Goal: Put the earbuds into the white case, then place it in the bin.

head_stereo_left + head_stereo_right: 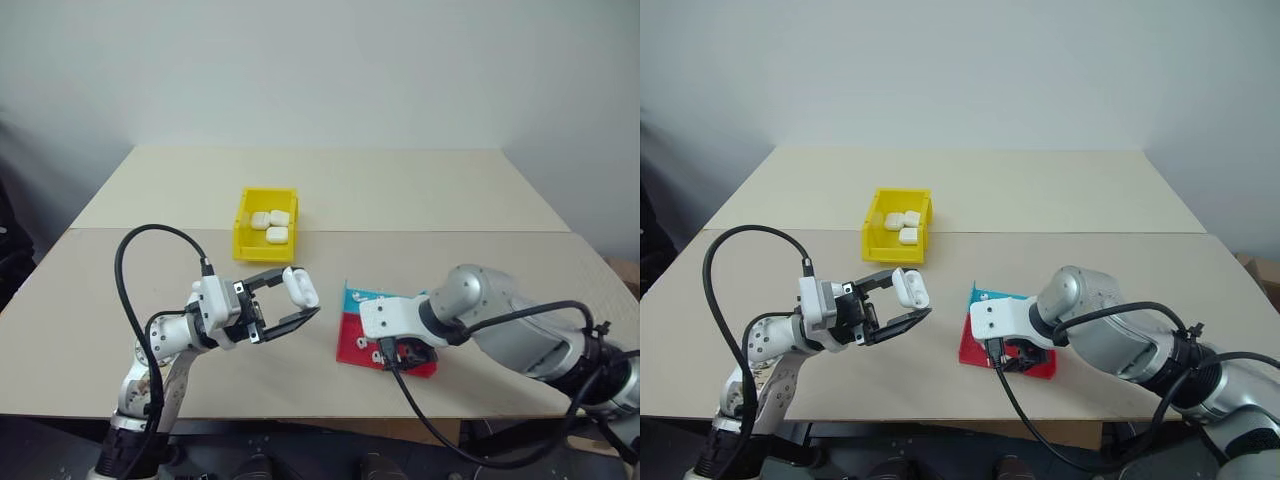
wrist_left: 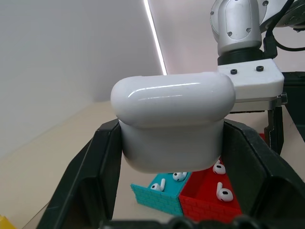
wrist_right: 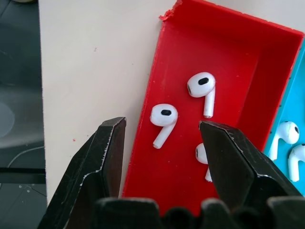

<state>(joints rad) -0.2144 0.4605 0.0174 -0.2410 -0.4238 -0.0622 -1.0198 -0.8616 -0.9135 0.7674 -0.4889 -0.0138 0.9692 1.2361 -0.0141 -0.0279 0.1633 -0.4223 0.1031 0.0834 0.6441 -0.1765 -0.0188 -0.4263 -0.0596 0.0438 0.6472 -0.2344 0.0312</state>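
Note:
My left gripper [image 1: 297, 300] is shut on a white case [image 1: 300, 287], held above the table at the front left; in the left wrist view the case [image 2: 174, 124] sits between both black fingers. My right gripper [image 3: 161, 125] points down over the red half of the tray [image 3: 238, 52], open, its fingers on either side of one earbud [image 3: 164, 119] without touching it. A second earbud [image 3: 202, 88] lies just beyond, and a third [image 3: 204, 155] is partly hidden by a finger. More earbuds [image 3: 286, 133] lie in the blue half. The yellow bin [image 1: 243, 235] stands further back.
Three white cases [image 1: 272, 225] lie inside the yellow bin. The red and blue tray [image 1: 362, 300] sits near the table's front edge, right of centre, under my right wrist. A seam [image 1: 420, 231] between two tabletops runs across under the bin.

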